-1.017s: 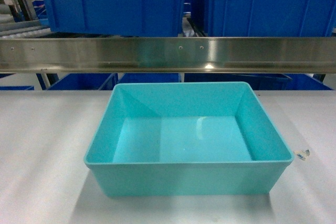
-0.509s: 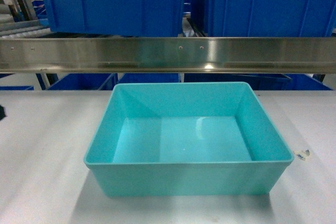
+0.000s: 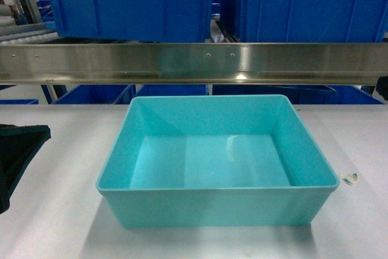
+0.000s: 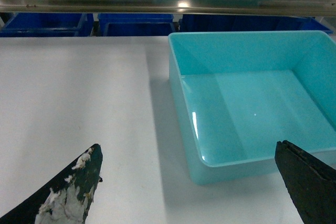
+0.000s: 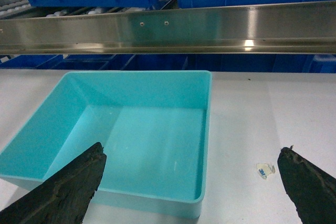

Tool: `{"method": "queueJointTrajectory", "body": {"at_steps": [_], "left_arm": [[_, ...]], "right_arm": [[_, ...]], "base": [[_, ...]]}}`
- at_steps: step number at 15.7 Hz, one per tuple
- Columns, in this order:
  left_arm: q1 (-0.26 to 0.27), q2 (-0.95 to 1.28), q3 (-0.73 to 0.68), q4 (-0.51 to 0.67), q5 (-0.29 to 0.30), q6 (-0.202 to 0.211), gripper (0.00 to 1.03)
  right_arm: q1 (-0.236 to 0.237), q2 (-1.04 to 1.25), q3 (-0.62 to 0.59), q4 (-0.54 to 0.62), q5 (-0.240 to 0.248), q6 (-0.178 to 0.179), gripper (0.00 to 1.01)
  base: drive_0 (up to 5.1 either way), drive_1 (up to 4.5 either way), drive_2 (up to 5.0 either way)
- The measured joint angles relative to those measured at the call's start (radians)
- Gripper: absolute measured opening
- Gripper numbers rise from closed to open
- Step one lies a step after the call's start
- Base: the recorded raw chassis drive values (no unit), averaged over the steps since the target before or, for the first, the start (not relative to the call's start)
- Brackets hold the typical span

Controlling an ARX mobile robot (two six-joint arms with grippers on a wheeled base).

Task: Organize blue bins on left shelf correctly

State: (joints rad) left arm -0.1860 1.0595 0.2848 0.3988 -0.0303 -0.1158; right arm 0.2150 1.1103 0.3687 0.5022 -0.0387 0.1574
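One turquoise bin (image 3: 217, 162), two open claws.

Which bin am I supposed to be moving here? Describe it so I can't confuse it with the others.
Find the steel shelf beam running across the view; on the grey-white table just in front of it sits one open, empty bin. It is light turquoise, glossy and alone on the tabletop, whereas the dark royal-blue bins sit on the rack behind.

head: front, slanting down | wrists: low, flanking, facing forward | shared: turquoise bin (image 3: 217, 161), steel beam (image 3: 194, 62)
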Motion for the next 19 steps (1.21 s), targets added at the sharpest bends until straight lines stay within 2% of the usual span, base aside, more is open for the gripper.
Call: {"method": "queueJointTrajectory", "body": {"at_steps": [3, 4, 5, 7, 8, 11, 12, 13, 15, 17, 19], "left_arm": [[-0.011, 0.04, 0.02, 0.023, 0.0, -0.007, 0.98], [-0.024, 0.122, 0.084, 0.037, -0.003, -0.01, 0.98], [-0.041, 0.182, 0.139, 0.048, 0.011, -0.014, 0.98], [-0.061, 0.287, 0.205, 0.067, 0.023, -0.015, 0.98], [-0.061, 0.343, 0.217, 0.067, 0.014, -0.016, 0.98], [-0.061, 0.45, 0.245, 0.078, 0.016, -0.035, 0.98], [-0.061, 0.485, 0.264, 0.097, 0.015, -0.034, 0.98], [-0.06, 0.517, 0.283, 0.09, 0.015, -0.038, 0.98], [-0.05, 0.579, 0.309, 0.097, 0.021, -0.038, 0.98], [-0.039, 0.65, 0.358, 0.121, 0.029, -0.037, 0.98], [-0.04, 0.704, 0.399, 0.118, 0.036, -0.034, 0.98]], "right_arm": [[0.0, 0.014, 0.001, 0.026, 0.005, 0.0, 0.98], [0.002, 0.082, 0.05, 0.037, -0.005, 0.0, 0.98], [0.015, 0.164, 0.121, 0.022, -0.005, -0.017, 0.98], [0.029, 0.301, 0.237, 0.042, -0.014, -0.069, 0.98], [0.032, 0.352, 0.286, 0.026, -0.034, -0.092, 0.98], [0.056, 0.48, 0.364, -0.07, -0.047, -0.15, 0.98], [0.068, 0.525, 0.384, -0.111, -0.04, -0.179, 0.98], [0.072, 0.572, 0.394, -0.102, -0.024, -0.215, 0.98], [0.073, 0.646, 0.439, -0.145, -0.005, -0.253, 0.98], [0.064, 0.703, 0.508, -0.188, 0.005, -0.261, 0.98], [0.033, 0.749, 0.57, -0.237, -0.016, -0.252, 0.98]], "base": [[0.0, 0.0, 0.0], [0.0, 0.0, 0.0], [0.0, 0.0, 0.0], [0.0, 0.0, 0.0], [0.0, 0.0, 0.0], [0.0, 0.0, 0.0], [0.0, 0.0, 0.0], [0.0, 0.0, 0.0], [0.0, 0.0, 0.0], [0.0, 0.0, 0.0], [0.0, 0.0, 0.0]]}}
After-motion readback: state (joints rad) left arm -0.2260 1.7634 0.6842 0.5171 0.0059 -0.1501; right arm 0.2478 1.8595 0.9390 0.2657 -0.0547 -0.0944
